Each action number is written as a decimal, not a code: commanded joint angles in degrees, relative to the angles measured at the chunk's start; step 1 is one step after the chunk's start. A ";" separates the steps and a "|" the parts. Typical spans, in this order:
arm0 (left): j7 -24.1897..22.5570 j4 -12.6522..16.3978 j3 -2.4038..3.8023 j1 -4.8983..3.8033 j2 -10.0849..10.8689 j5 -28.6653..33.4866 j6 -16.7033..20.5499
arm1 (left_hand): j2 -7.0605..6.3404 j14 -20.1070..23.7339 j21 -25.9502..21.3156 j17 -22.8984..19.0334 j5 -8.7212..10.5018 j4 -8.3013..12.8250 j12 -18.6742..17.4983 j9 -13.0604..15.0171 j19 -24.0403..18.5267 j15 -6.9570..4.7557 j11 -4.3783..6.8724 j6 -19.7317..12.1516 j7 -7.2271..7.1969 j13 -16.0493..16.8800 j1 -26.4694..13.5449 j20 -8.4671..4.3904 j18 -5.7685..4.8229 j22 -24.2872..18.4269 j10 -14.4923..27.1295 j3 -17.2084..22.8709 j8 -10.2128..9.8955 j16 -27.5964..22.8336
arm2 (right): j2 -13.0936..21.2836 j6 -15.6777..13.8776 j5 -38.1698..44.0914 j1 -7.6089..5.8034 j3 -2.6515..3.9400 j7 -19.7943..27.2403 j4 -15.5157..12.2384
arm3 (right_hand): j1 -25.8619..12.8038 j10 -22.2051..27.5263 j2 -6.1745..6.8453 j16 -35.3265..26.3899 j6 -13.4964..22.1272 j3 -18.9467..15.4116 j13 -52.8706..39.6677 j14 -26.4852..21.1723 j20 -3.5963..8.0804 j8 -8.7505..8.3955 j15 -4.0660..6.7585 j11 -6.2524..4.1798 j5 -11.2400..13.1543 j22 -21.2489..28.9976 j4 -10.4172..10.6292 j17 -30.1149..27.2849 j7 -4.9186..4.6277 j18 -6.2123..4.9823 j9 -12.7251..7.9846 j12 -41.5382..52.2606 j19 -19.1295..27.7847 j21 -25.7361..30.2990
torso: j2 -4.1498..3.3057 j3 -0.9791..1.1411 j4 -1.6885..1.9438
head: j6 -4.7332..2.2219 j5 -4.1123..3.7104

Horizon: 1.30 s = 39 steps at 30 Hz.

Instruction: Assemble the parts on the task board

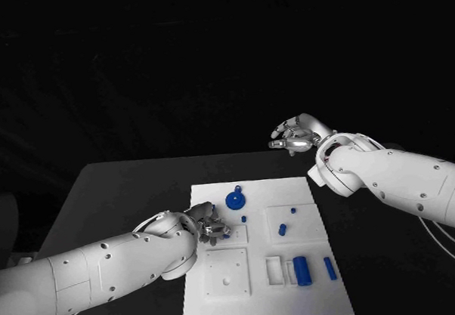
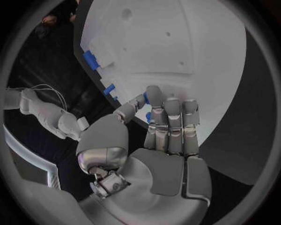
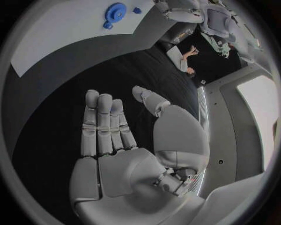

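**Left hand at the board, right hand up and away**

The task board lay flat on the dark surface. The left hand rested over the board's left part. In the left wrist view its fingers lay close together, and a small blue part sat right at the fingertips, between them and the thumb. I could not tell if the hand held that part or only touched it.

The right hand was lifted above the far edge of the surface, well away from the board. Its fingers were bent and side by side, with the thumb spread out, and nothing was in it.

A round blue gear lay on the board just past the left hand. Near it, on the side toward the right arm, were small blue pegs. A blue cylinder and a thin blue bar lay on the near part of the board, close beside each other.
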<state>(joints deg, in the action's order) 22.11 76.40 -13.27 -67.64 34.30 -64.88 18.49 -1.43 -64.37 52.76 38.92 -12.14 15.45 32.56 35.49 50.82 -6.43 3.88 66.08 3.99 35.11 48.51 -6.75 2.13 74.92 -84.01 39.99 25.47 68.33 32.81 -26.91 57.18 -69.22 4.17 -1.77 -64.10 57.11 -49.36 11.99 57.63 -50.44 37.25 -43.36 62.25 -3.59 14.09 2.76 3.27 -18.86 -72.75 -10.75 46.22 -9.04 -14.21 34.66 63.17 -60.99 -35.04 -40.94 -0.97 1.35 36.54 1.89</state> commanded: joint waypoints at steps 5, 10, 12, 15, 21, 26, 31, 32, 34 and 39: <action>-0.25 0.24 0.07 0.27 -0.15 1.77 -2.69 | 1.95 0.42 -0.50 -0.50 3.35 0.48 0.25 0.65 0.14 -0.32 0.77 2.36 -3.17 -0.20 0.23 -5.29 -0.35 0.65 1.51 0.28 -0.15 0.27 | -0.09 0.95 0.26 0.20 0.03 0.04 0.11 | -0.45 0.39 -0.23 -0.38 -0.05 -0.40 0.10 0.24 -0.08 -0.11 -0.04 -0.09 -0.23 -0.11 0.00 -0.07 -0.32 -0.79 0.08 0.29 -0.46 0.28 | 0.01 0.01 0.02 | -0.04 -0.08; -0.25 0.43 0.20 0.14 -0.07 2.86 -3.52 | 2.10 0.45 -0.52 -0.56 3.46 0.44 0.25 0.71 0.15 -0.32 0.76 2.31 -3.15 -0.23 0.11 -5.29 -0.37 0.68 1.57 0.27 -0.19 0.27 | -0.11 1.07 0.26 0.27 0.03 0.01 0.15 | -0.45 0.41 -0.24 -0.39 -0.05 -0.41 0.13 0.23 -0.08 -0.11 -0.04 -0.08 -0.26 -0.13 0.00 -0.07 -0.32 -0.79 0.08 0.31 -0.46 0.30 | 0.03 0.00 0.05 | -0.05 -0.09; -0.26 0.54 0.23 0.08 -0.06 3.33 -4.06 | 2.23 0.52 -0.58 -0.66 3.87 0.44 0.24 0.83 0.13 -0.32 0.75 2.19 -3.11 -0.28 -0.04 -5.29 -0.40 0.72 1.69 0.25 -0.26 0.25 | -0.12 1.14 0.29 0.28 0.03 -0.02 0.16 | -0.45 0.42 -0.24 -0.40 -0.05 -0.41 0.14 0.22 -0.08 -0.11 -0.04 -0.08 -0.26 -0.13 -0.01 -0.07 -0.32 -0.79 0.08 0.31 -0.46 0.31 | 0.03 -0.03 0.04 | -0.06 -0.08; -0.26 0.74 0.29 0.00 0.04 3.74 -4.79 | 2.33 0.63 -0.65 -0.75 4.27 0.42 0.22 0.93 0.08 -0.31 0.72 2.05 -3.06 -0.34 -0.11 -5.28 -0.43 0.76 1.84 0.28 -0.35 0.22 | -0.14 1.24 0.31 0.28 0.03 -0.07 0.20 | -0.44 0.43 -0.24 -0.40 -0.04 -0.41 0.16 0.22 -0.09 -0.11 -0.05 -0.08 -0.27 -0.14 -0.02 -0.07 -0.32 -0.79 0.08 0.32 -0.45 0.32 | 0.04 -0.03 0.03 | -0.08 -0.09; -0.22 0.84 0.35 -0.36 0.19 3.97 -5.24 | 2.42 0.94 -0.84 -0.97 5.31 0.40 0.15 1.15 -0.12 -0.25 0.61 1.71 -2.94 -0.46 -0.17 -5.26 -0.50 0.83 2.20 0.37 -0.58 0.13 | -0.17 1.27 0.37 0.29 0.03 -0.10 0.22 | -0.43 0.46 -0.24 -0.41 -0.03 -0.42 0.20 0.20 -0.09 -0.12 -0.05 -0.08 -0.30 -0.16 -0.05 -0.07 -0.33 -0.79 0.08 0.34 -0.44 0.35 | 0.04 -0.03 0.08 | -0.08 -0.10; -0.26 0.84 0.47 -0.49 0.21 3.97 -4.97 | 2.45 0.97 -0.87 -1.00 5.33 0.40 0.15 1.19 -0.14 -0.25 0.60 1.69 -2.93 -0.47 -0.13 -5.26 -0.50 0.84 2.23 0.42 -0.60 0.13 | -0.21 1.32 0.41 0.34 0.03 -0.11 0.26 | -0.42 0.48 -0.24 -0.42 -0.02 -0.42 0.24 0.18 -0.09 -0.13 -0.06 -0.07 -0.31 -0.17 -0.06 -0.07 -0.33 -0.79 0.08 0.36 -0.44 0.38 | 0.05 -0.03 0.06 | -0.18 -0.06; -0.29 0.72 0.73 -0.49 0.13 3.97 -4.80 | 2.49 0.99 -0.88 -1.02 5.31 0.38 0.15 1.22 -0.16 -0.25 0.60 1.67 -2.92 -0.48 -0.12 -5.25 -0.51 0.85 2.25 0.44 -0.62 0.13 | -0.35 1.33 0.42 0.42 0.03 -0.10 0.36 | -0.42 0.50 -0.25 -0.43 -0.02 -0.43 0.28 0.17 -0.10 -0.14 -0.06 -0.07 -0.32 -0.19 -0.07 -0.07 -0.34 -0.79 0.08 0.38 -0.44 0.40 | 0.02 -0.01 0.02 | -0.23 0.01; -0.32 0.60 0.96 -0.49 0.06 3.97 -4.78 | 2.50 1.00 -0.88 -1.02 5.30 0.38 0.15 1.22 -0.16 -0.25 0.60 1.67 -2.92 -0.49 -0.12 -5.25 -0.51 0.85 2.26 0.45 -0.62 0.13 | -0.37 1.34 0.42 0.45 0.03 -0.10 0.39 | -0.42 0.51 -0.25 -0.43 -0.02 -0.43 0.28 0.17 -0.10 -0.14 -0.06 -0.07 -0.32 -0.19 -0.07 -0.07 -0.34 -0.79 0.08 0.38 -0.44 0.41 | 0.01 0.00 0.01 | -0.24 0.01; -0.30 0.40 1.30 -0.49 -0.05 3.97 -4.74 | 2.52 1.00 -0.89 -1.03 5.30 0.38 0.15 1.24 -0.16 -0.25 0.60 1.65 -2.92 -0.49 -0.10 -5.25 -0.52 0.86 2.27 0.47 -0.63 0.13 | -0.40 1.36 0.42 0.49 0.03 -0.10 0.41 | -0.42 0.51 -0.25 -0.43 -0.01 -0.44 0.30 0.17 -0.10 -0.14 -0.06 -0.06 -0.32 -0.20 -0.08 -0.07 -0.34 -0.79 0.08 0.39 -0.44 0.42 | 0.00 -0.01 -0.01 | -0.28 0.03; 0.16 -0.14 1.63 -0.55 -0.19 3.95 -5.65 | 2.53 1.07 -0.91 -1.09 5.55 0.33 0.12 1.31 -0.16 -0.26 0.61 1.54 -2.87 -0.54 -0.13 -5.25 -0.54 0.89 2.41 0.46 -0.71 0.13 | -0.42 1.48 0.42 0.51 0.03 -0.11 0.46 | -0.43 0.53 -0.26 -0.43 -0.01 -0.45 0.33 0.16 -0.10 -0.14 -0.07 -0.06 -0.33 -0.22 -0.08 -0.07 -0.34 -0.79 0.08 0.41 -0.44 0.44 | 0.01 0.01 0.00 | -0.33 0.04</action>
<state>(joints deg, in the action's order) 22.33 76.36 -11.70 -68.15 34.39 -61.46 14.43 1.15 -63.44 52.02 37.92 -6.97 16.00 32.56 36.75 50.79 -6.96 3.93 67.12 1.63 34.65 49.19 -6.76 2.20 74.95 -82.75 40.53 25.02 68.33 32.43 -26.23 57.25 -68.72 4.16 -2.05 -63.66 57.11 -49.22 11.99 57.42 -50.45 37.09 -43.09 62.25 -3.59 14.09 2.75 3.12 -18.86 -72.89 -10.91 46.22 -9.03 -14.08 34.68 63.39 -60.99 -34.82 -40.91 -0.97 1.35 36.22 1.92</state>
